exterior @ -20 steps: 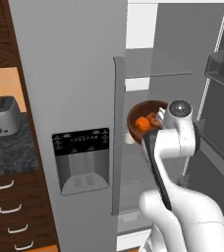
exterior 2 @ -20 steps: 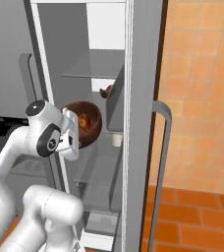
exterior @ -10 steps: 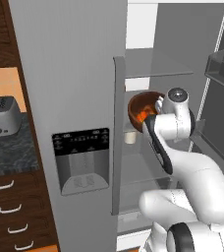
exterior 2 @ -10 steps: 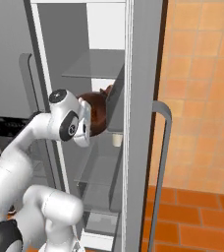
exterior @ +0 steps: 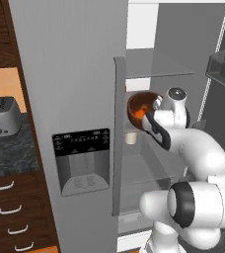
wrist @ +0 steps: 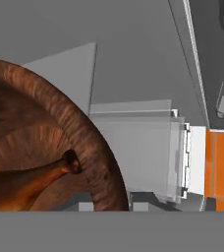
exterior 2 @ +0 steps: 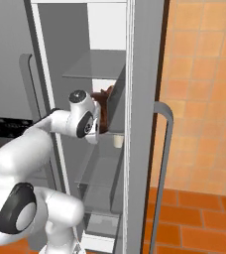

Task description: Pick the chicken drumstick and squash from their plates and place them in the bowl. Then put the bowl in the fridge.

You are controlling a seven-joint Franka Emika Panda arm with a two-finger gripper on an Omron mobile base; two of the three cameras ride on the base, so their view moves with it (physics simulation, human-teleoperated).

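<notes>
The dark reddish-brown bowl (exterior: 140,109) hangs inside the open fridge (exterior: 75,74), just under a glass shelf (exterior: 156,69). My gripper (exterior: 152,115) is shut on its near rim. Something orange, the squash (exterior: 139,114), shows inside the bowl. In the hand view the bowl's rim (wrist: 87,145) curves between my fingertips (wrist: 87,206), and the chicken drumstick (wrist: 30,184) lies in the bowl with its bone end toward the rim. From the right base view the bowl (exterior 2: 103,101) peeks out behind my hand. The plates are out of view.
The fridge's left door with the dark dispenser panel (exterior: 82,162) is closed. The right door (exterior: 224,74) stands open beside my arm. A small white cup (exterior: 130,138) sits on the shelf below the bowl. A toaster (exterior: 1,116) stands on the dark counter at left.
My arm has stretched forward, carrying the bowl up and deeper into the fridge compartment. The grip on the bowl has stayed the same.
</notes>
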